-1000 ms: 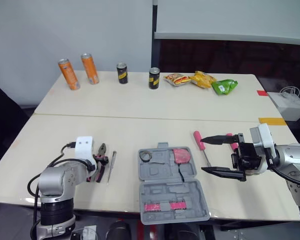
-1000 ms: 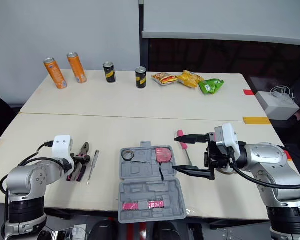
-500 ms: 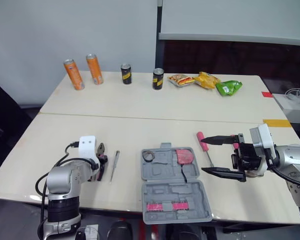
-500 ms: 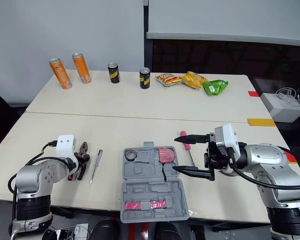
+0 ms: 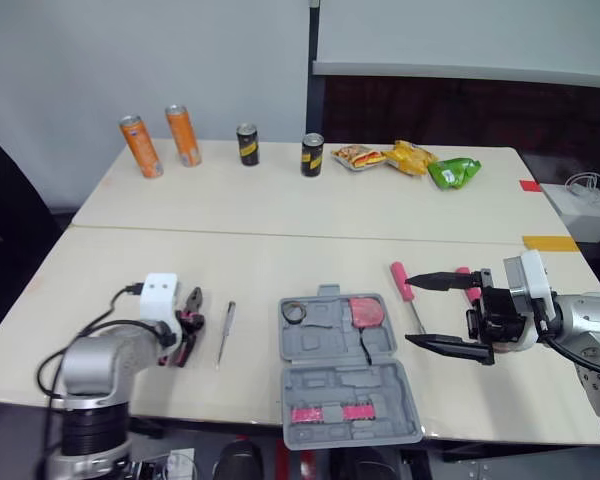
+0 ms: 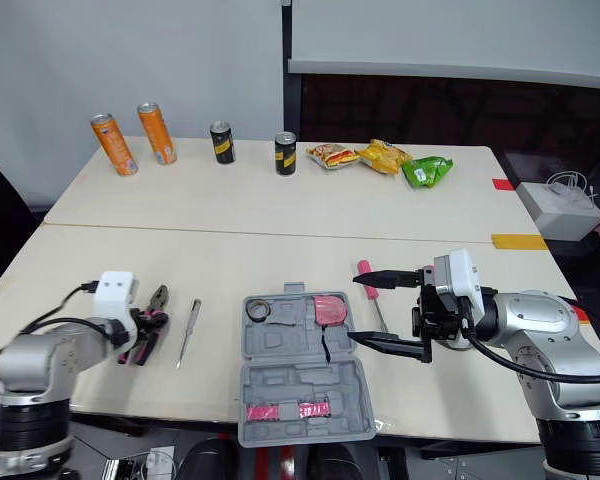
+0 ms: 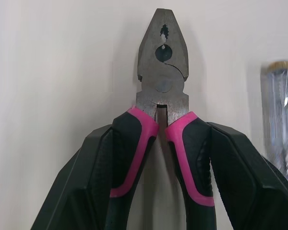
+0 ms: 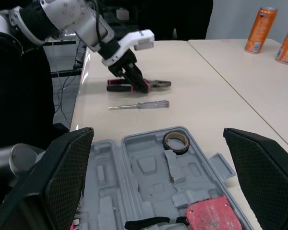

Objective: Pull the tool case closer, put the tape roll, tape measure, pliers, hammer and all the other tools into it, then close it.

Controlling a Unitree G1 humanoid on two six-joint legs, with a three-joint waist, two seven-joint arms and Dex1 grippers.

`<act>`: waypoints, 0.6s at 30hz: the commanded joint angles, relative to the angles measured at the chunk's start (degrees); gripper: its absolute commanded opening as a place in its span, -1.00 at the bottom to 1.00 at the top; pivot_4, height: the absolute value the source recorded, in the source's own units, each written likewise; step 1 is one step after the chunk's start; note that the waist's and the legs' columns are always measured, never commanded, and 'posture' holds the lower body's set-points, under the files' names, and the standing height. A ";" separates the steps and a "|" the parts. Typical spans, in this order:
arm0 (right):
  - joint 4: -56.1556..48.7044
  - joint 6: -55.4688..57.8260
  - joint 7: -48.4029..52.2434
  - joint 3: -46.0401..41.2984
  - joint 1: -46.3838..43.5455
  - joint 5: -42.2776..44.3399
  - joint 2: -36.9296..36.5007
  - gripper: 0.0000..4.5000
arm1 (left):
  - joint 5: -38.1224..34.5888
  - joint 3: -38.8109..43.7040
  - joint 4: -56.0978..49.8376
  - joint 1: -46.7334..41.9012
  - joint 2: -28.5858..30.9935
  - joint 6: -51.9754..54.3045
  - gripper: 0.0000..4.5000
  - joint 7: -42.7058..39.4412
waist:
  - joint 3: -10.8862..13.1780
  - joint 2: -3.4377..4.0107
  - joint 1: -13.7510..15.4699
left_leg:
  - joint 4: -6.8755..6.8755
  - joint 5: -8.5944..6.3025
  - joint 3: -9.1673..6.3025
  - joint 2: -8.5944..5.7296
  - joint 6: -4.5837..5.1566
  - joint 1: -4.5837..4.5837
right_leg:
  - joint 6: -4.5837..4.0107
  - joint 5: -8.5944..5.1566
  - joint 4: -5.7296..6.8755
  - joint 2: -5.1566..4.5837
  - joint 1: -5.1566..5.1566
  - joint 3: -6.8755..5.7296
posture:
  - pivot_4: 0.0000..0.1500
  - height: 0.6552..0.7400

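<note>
Seen from the head, the open grey tool case (image 5: 345, 365) lies at the near edge of the table (image 5: 280, 215), with a tape roll (image 5: 294, 312) and a red tape measure (image 5: 364, 312) in its far half. Left of the case the left gripper (image 5: 184, 336) sits on the pliers (image 5: 194, 300), a clear screwdriver (image 5: 224, 332) lying between them and the case. Right of the case the right gripper (image 5: 442, 312) hovers with its fingers spread wide, a pink-handled screwdriver (image 5: 400, 282) just beside it. Left wrist view — both black fingers (image 7: 86, 191) are clamped on the pliers' pink-and-black handles. Right wrist view — the pliers lie flat on the table beyond the case
</note>
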 commanded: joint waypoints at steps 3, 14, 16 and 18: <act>-3.02 0.87 -2.09 -3.29 0.31 2.14 -0.04 1.00 | -5.12 -5.27 -5.82 -3.29 16.86 -6.82 0.07 -19.37 | 0.20 0.04 0.49 | -0.01 0.00 0.01 -0.04 0.00 0.01 | 0.00 0.00 0.00 -0.05 0.02 0.00 | 1.00 1.00; -13.08 11.68 -13.09 -1.75 -0.43 1.47 -3.30 1.00 | 0.51 -29.04 2.62 -26.88 27.49 -33.53 0.07 -60.33 | 0.89 0.17 0.37 | -0.28 0.13 0.26 -0.46 0.13 0.32 | 0.01 0.01 0.06 -0.43 0.10 0.24 | 1.00 1.00; -16.77 16.26 -17.28 1.38 -1.98 -1.73 -6.19 1.00 | 3.26 -33.74 5.56 -32.19 24.35 -36.27 0.07 -64.26 | 0.94 0.23 0.34 | -0.33 0.15 0.26 -0.46 0.09 0.34 | 0.02 0.01 0.09 -0.43 0.10 0.24 | 1.00 1.00; -18.42 19.75 -20.15 3.76 -4.08 -3.03 -7.49 1.00 | 5.49 -36.59 8.19 -34.98 22.51 -38.07 0.07 -66.94 | 0.94 0.23 0.05 | -0.35 0.24 0.25 -0.46 -0.05 0.36 | 0.02 0.02 0.13 -0.41 0.10 0.23 | 1.00 1.00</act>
